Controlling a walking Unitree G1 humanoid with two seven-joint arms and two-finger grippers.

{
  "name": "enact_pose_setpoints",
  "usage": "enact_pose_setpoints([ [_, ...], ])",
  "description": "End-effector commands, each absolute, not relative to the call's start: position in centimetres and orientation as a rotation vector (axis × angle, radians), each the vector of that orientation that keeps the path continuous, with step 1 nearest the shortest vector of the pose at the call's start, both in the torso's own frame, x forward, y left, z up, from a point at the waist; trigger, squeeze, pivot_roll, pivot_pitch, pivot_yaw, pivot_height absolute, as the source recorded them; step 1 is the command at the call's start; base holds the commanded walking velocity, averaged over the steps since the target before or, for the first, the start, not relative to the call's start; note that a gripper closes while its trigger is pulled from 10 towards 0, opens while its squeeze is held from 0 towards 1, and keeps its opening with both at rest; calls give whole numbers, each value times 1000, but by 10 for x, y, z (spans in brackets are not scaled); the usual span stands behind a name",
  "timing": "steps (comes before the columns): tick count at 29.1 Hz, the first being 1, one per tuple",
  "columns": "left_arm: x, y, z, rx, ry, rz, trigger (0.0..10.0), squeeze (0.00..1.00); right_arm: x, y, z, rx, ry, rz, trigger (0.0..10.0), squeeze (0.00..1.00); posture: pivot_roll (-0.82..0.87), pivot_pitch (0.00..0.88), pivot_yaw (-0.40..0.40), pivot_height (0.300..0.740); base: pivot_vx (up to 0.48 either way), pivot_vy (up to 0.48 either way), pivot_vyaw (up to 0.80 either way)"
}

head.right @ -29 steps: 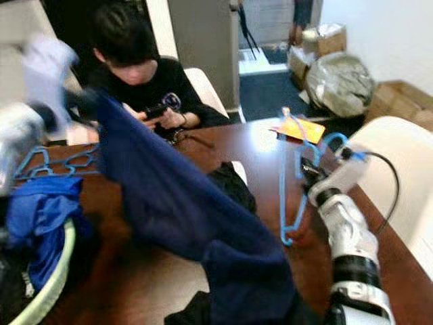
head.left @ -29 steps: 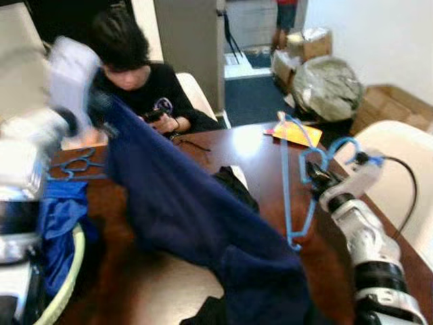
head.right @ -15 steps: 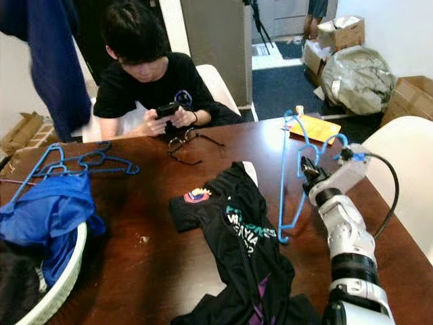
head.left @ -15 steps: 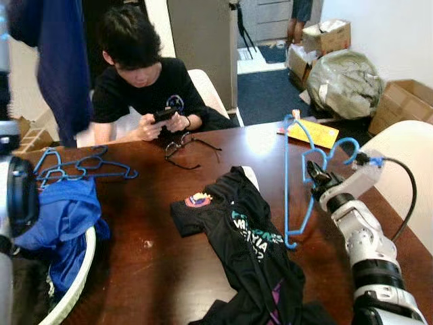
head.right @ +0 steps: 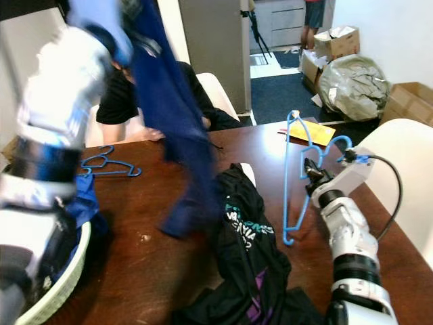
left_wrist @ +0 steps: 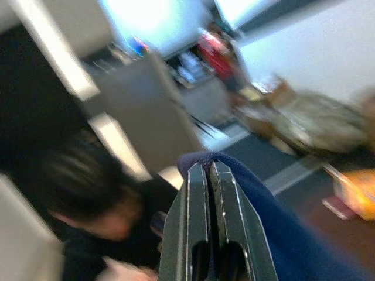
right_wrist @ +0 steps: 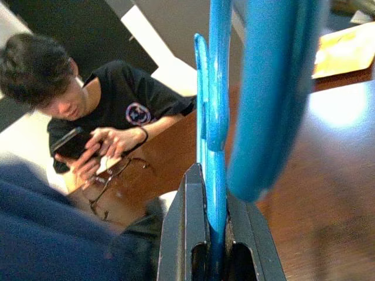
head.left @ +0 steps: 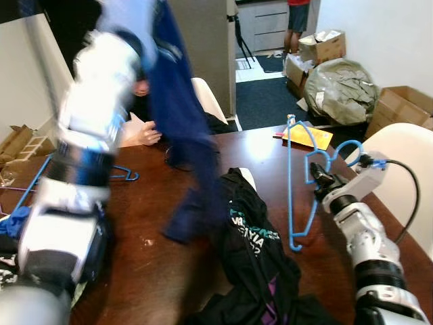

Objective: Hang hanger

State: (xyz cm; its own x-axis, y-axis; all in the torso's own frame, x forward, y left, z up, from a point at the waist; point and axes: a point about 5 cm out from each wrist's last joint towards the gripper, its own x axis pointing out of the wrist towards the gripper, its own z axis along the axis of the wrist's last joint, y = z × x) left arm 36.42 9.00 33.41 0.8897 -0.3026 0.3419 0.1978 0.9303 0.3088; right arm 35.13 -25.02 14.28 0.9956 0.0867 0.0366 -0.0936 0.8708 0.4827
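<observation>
The right gripper [head.left: 318, 181] sits above the dark wooden table [head.left: 155, 264] at about three o'clock from where the robot stands, its fingers [right_wrist: 186, 234] pressed tight on the rod of a blue plastic hanger [head.left: 295, 183], which stands nearly upright with its hook out to the right and its lower corner close to the tabletop. Up at eleven o'clock the left arm is raised high and blurred, and the left gripper [left_wrist: 210, 175] has its fingers closed flat together on a fold of a navy blue garment [head.left: 183, 128] that hangs down from it over the table, its lower end near a black printed T-shirt [head.left: 254, 250] lying crumpled at the table's middle. Beyond the garment, at twelve o'clock, a person in a black shirt [head.right: 115, 101] sits at the far side of the table. More blue hangers [head.right: 108, 164] lie flat on the table at ten o'clock, and a white laundry basket [head.right: 57, 281] with blue cloth in it stands at eight o'clock. A yellow folder [head.left: 308, 134] lies at one o'clock.
</observation>
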Motion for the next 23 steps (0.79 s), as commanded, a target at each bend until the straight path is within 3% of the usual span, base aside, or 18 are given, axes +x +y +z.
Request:
enact_pose_setpoints([
  [1, 359, 84, 323, 266, -360, -293, 0, 0, 353, -247, 141, 509, -4, 106, 10000, 0, 9, 0, 76, 735, 0, 0, 0],
  [6, 345, 57, 279, 226, -222, -406, 0, 0, 353, -246, 141, 510, -3, 111, 10000, 0, 9, 0, 74, 735, 0, 0, 0],
  [15, 337, 51, 278, 194, -227, -424, 0, 0, 353, -247, 142, 507, -4, 112, 10000, 0, 7, 0, 72, 735, 0, 0, 0],
  [23, 337, 73, 364, 333, -546, -372, 0, 0, 354, -247, 143, 509, -3, 113, 10000, 0, 21, 0, 54, 735, 0, 0, 0],
])
